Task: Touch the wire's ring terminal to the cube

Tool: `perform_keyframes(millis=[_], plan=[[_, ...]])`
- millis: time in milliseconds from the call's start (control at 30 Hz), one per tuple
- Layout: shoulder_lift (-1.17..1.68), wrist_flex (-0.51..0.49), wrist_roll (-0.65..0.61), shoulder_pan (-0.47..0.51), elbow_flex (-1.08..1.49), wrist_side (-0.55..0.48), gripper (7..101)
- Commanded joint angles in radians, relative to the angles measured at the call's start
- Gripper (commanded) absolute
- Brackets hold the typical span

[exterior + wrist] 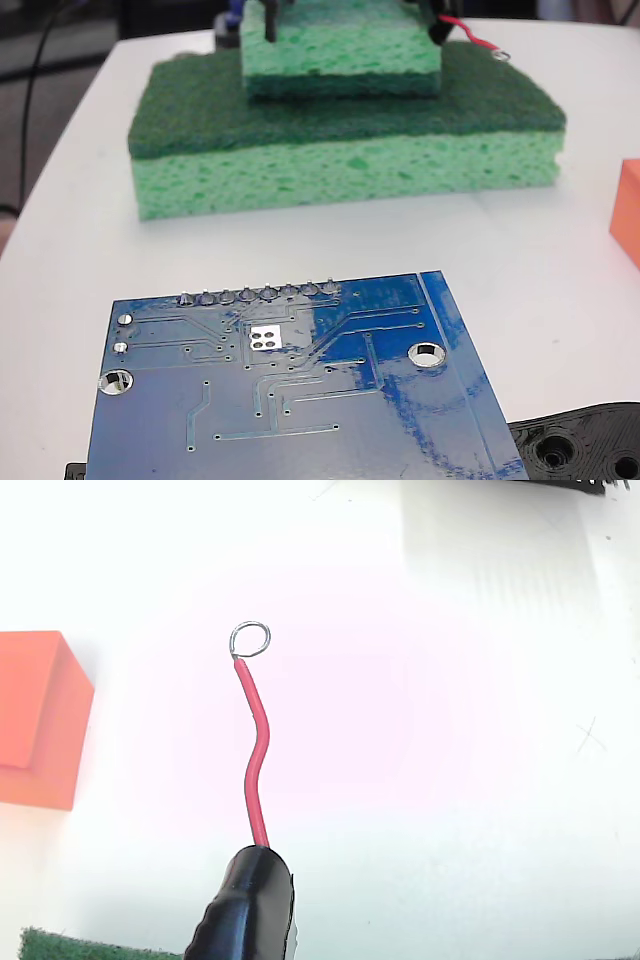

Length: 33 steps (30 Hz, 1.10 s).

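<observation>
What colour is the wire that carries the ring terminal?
Red; the wire shows best in the wrist view, ending in a silver ring terminal.

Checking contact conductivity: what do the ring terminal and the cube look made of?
Ring terminal: bare metal, likely steel or tinned wire; thin silvery loop with a slight shine. Cube: matte orange, flat faces, crisp edges, no glare; probably plastic or foam, can't tell which.

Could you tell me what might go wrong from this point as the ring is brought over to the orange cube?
1. The ring terminal sits on a thin, bent red wire; it might flex on contact and slide off the cube rather than touch cleanly.
2. In the wrist view the ring is clearly apart from the cube, which sits at the frame's left edge, so it could drop out of sight.
3. The stacked green sponges lie right beneath the wire in the fixed view; a low move could snag them.
</observation>
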Motion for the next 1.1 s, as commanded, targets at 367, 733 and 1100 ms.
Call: perform_keyframes(millis=[367, 733, 1100], plan=[[0.002, -0.003, -0.002, 0.000, -0.005, -0.003, 100.3], [0.002, -0.003, 0.000, 0.000, -0.005, -0.002, 100.3], [0.002, 0.012, 0.008, 0.000, -0.069, -0.009, 100.3]])
